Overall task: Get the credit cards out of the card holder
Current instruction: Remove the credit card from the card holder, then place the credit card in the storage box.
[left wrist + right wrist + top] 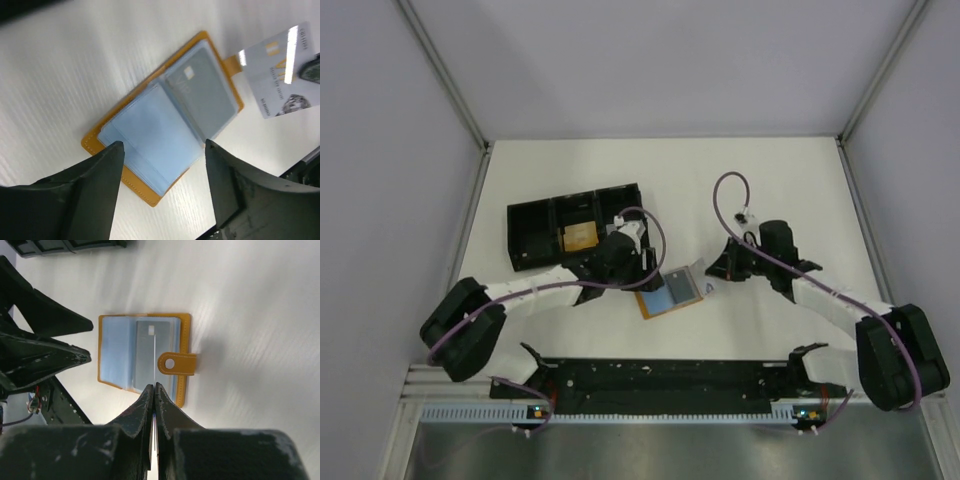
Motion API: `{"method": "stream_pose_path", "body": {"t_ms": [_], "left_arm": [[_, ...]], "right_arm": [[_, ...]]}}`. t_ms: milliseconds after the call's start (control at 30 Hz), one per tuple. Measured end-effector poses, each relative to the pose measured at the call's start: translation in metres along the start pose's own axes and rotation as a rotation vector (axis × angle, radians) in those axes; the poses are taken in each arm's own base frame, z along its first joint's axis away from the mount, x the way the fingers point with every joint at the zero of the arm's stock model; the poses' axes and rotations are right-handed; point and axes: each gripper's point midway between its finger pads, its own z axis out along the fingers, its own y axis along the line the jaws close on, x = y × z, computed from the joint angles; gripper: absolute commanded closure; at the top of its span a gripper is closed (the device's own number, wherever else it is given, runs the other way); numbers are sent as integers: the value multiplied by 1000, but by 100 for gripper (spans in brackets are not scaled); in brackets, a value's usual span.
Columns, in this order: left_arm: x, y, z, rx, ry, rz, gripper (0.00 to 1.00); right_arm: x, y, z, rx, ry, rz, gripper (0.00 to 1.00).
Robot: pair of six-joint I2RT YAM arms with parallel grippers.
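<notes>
From the top: find the card holder lying open on the table, pale sleeves up, right at the tips of the left gripper. Cannot judge that gripper's jaws from here. Just past the holder, find a white card reaching to the tips of the right gripper. Behind the left jaws, note a black tray with a tan item in the middle compartment.

From the left wrist: see the jaws standing wide apart, gripping nothing. Below and between the fingers, find the holder spread flat, a grey card tucked in the far clear sleeve, blue-grey sleeves nearer the tips. Cannot tell about contact between fingertips and holder. Beyond the finger on the view's right, past the strap tab, see the white card with a dark fingertip of the other gripper at its far edge.

From the right wrist: see the jaws pressed together on the white card, shown edge-on as a pale sliver between the fingers. Straight ahead of the tips, find the holder lying open, grey card in the sleeve facing the jaws, strap tab jutting to the right of the tips.
</notes>
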Motion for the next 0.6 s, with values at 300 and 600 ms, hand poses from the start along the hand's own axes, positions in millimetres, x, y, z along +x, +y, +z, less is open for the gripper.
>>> {"method": "stream_pose_path", "body": {"t_ms": [300,600], "left_arm": [[-55,-59,-69,263,-207,447,18],[-51,-105,-102,540,-202,872,18]], "right_arm": [[-6,45,-16,-128,-1,-168,100],[7,97,-35,-321,8,-334,100]]}}
